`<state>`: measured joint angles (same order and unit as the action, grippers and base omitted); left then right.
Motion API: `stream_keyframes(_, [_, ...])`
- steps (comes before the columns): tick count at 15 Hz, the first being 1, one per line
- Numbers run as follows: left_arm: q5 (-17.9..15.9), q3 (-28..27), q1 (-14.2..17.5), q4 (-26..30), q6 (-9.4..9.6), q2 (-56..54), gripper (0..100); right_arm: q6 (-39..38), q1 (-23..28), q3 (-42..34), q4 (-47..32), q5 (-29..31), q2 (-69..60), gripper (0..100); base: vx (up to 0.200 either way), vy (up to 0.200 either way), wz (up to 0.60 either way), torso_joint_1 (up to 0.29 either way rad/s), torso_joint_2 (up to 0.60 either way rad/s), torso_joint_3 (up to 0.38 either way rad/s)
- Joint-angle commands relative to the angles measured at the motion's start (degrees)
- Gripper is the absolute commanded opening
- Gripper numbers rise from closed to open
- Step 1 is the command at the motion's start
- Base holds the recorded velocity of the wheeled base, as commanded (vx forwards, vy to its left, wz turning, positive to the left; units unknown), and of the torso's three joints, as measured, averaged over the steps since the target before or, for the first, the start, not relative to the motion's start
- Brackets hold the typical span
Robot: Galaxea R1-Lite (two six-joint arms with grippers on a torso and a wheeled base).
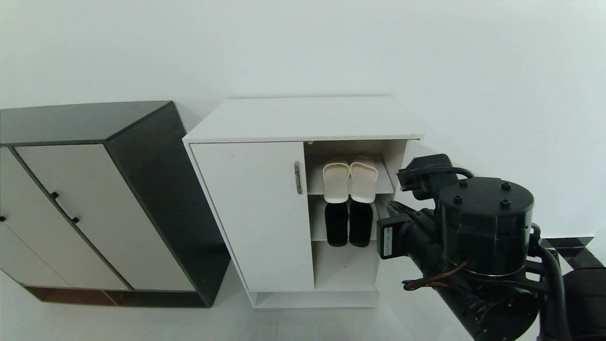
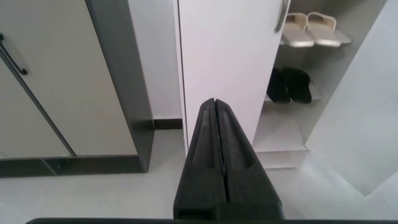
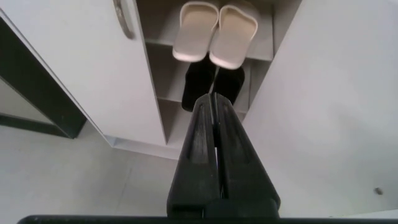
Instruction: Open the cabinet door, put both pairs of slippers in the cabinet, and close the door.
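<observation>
A: Room?
B: White wall [image 1: 473, 57], pale floor [image 1: 142, 327]. Two cabinets: the dark cabinet [image 1: 142, 189] at 9 o'clock of the white cabinet [image 1: 303, 116], whose right door [image 3: 329, 93] stands open.
A: Slippers?
B: Two pairs inside: white slippers [image 1: 350, 182] on the upper shelf, black slippers [image 1: 349, 223] at their 6 o'clock.
A: Claws?
B: Wrist views show the left gripper [image 2: 214, 102] and right gripper [image 3: 214, 96], both pressed together.

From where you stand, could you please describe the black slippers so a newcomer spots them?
Find the white cabinet beside the dark cabinet; its right side stands open. The black slippers sit on its second shelf, directly under the cream slippers, the only dark pair.
</observation>
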<state>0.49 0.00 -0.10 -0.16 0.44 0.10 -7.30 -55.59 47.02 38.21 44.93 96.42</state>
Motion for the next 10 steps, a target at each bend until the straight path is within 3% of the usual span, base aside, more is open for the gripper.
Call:
stream_keyframes(1, [0.0,0.0,0.0,0.0,0.00,0.0,0,0.0,0.3,0.0,0.0,0.0,0.1,0,0.000,0.000,0.00,0.198,-0.51,-0.305])
stream_keyframes(7, [0.0,0.0,0.0,0.0,0.00,0.1,0,0.0,0.7,-0.2,0.1,0.0,0.1,0,0.000,0.000,0.00,0.222,-0.53,-0.317])
stream_keyframes(10, [0.0,0.0,0.0,0.0,0.00,0.0,0,0.1,0.7,-0.3,0.1,0.0,0.4,0,0.000,0.000,0.00,0.121,-0.27,-0.150])
